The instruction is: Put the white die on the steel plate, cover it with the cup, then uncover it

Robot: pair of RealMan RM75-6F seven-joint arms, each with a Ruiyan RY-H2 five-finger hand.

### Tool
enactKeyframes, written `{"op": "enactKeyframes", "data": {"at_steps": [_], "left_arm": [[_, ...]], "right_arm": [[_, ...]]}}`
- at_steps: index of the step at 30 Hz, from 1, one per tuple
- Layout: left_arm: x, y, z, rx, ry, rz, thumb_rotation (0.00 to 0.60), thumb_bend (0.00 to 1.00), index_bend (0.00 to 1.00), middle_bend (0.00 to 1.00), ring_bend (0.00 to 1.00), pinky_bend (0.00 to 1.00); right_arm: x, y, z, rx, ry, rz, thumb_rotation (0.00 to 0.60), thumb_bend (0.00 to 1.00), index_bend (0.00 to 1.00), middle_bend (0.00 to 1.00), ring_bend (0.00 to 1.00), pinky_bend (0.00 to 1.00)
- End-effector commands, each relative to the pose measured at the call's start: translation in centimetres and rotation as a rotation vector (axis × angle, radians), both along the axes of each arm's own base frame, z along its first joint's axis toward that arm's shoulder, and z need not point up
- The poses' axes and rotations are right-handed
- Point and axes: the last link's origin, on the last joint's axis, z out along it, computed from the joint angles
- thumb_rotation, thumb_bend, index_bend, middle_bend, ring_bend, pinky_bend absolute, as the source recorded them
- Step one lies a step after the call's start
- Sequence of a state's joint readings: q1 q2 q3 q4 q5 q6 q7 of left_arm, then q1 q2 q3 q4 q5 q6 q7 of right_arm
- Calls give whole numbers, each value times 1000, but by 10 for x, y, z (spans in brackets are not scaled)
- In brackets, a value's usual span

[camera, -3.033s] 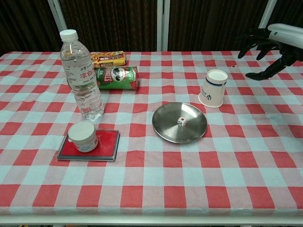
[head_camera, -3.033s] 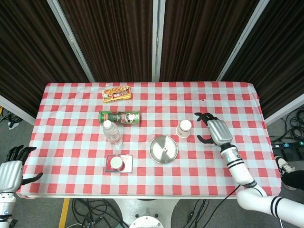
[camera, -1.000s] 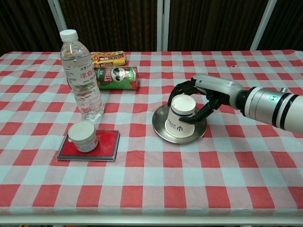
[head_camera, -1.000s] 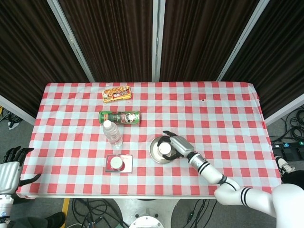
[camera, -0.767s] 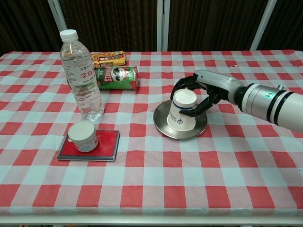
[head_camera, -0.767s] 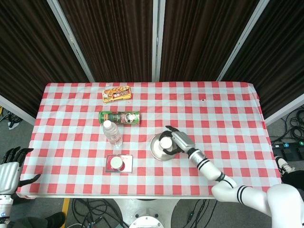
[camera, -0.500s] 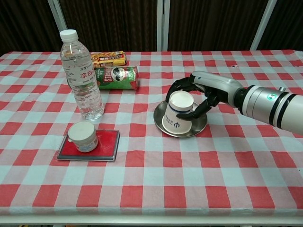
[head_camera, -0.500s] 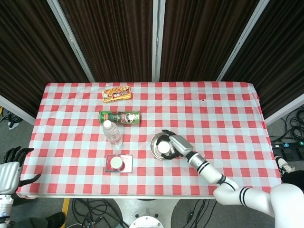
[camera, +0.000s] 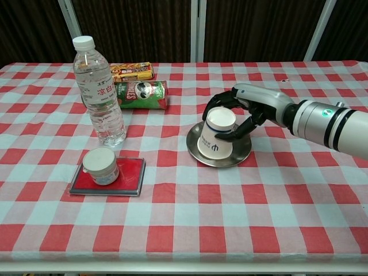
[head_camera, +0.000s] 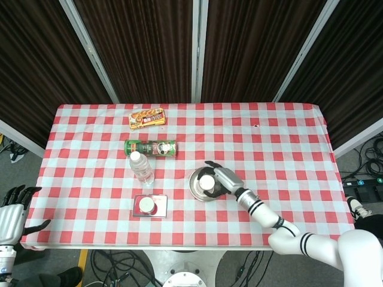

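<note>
I have my right hand (camera: 248, 112) wrapped around the paper cup (camera: 217, 140), its fingers (camera: 221, 102) curled over the upturned base and one reaching down the near side, so the cup is held. The cup sits mouth-down on the steel plate (camera: 244, 154), leaning a little toward the right of the chest view, and it covers most of the plate's middle. I cannot see the white die in either view; the cup hides the spot where it would show. From the head view the same hand (head_camera: 220, 181) comes in from the right over the plate (head_camera: 194, 186), with the cup's (head_camera: 206, 182) round base showing white from above. My left hand (head_camera: 12, 217) hangs off the counter's (camera: 172, 230) left edge, fingers spread and holding nothing. Well to the left of the plate stand a water bottle (camera: 99, 92) and a small white jar (camera: 100, 165) on a red tray (camera: 133, 174). Behind them lie a green crisp can (camera: 141, 94) on its side and a yellow snack box (camera: 132, 71).
</note>
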State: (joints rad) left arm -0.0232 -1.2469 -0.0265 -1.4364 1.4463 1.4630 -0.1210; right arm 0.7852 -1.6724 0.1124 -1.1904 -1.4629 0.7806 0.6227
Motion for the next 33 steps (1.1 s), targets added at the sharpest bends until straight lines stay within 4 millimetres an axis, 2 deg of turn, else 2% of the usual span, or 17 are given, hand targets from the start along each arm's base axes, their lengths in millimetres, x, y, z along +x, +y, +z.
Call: {"op": "enactKeyframes", "data": {"at_steps": [1, 7, 14, 16, 23, 25, 30, 33], "left_arm": [[0, 1, 0, 1, 1, -2, 600, 69, 198, 191, 98, 85], [-1, -1, 0, 3, -2, 7, 600, 69, 198, 191, 98, 85], [-1, 0, 0, 1, 0, 2, 600, 68, 197, 191, 98, 85], [-1, 0, 0, 0, 1, 1, 600, 68, 197, 190, 98, 85], [-3, -1, -1, -1, 0, 13, 600, 68, 197, 191, 98, 85], [-3, -1, -1, -3, 1, 15, 600, 68, 197, 191, 98, 85], [-3, 0, -1, -2, 2, 9, 600, 69, 197, 191, 98, 85], [-3, 0, -2, -5, 5, 10, 600, 69, 197, 191, 98, 85]], "right_arm": [[-1, 1, 2, 17, 7, 12, 600, 272, 509, 280, 36, 72], [-9, -22, 4, -72, 7, -64, 600, 272, 507, 279, 36, 72], [-1, 5, 6, 34, -29, 16, 600, 275, 499, 280, 37, 69], [-2, 5, 8, 35, -25, 24, 600, 275, 495, 280, 37, 67], [-11, -23, 6, -51, -3, -58, 600, 277, 492, 279, 36, 66], [-10, -21, 5, -43, -18, -61, 600, 276, 492, 279, 37, 66], [-7, 1, 2, 33, -10, 11, 600, 276, 489, 280, 37, 63], [-8, -3, 4, 14, -4, 11, 600, 276, 487, 281, 36, 61]]}}
